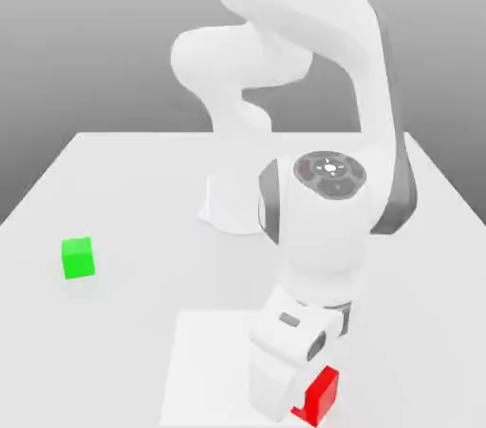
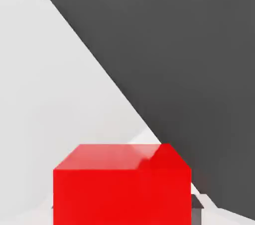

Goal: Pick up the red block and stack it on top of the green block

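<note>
My claw (image 1: pixel 302 396) is clamped on the red block (image 1: pixel 321 392) at the table's (image 1: pixel 114 189) near edge; the green block (image 1: pixel 78 258) sits unobstructed well apart, near the exterior view's left edge.

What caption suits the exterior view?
White arm's claw shut on the red block; green block sits apart on the table.

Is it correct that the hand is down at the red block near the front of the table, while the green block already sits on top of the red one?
Not quite. The green block sits alone on the table, far toward the exterior view's left, apart from the red block. The hand is indeed down at the red block.
</note>
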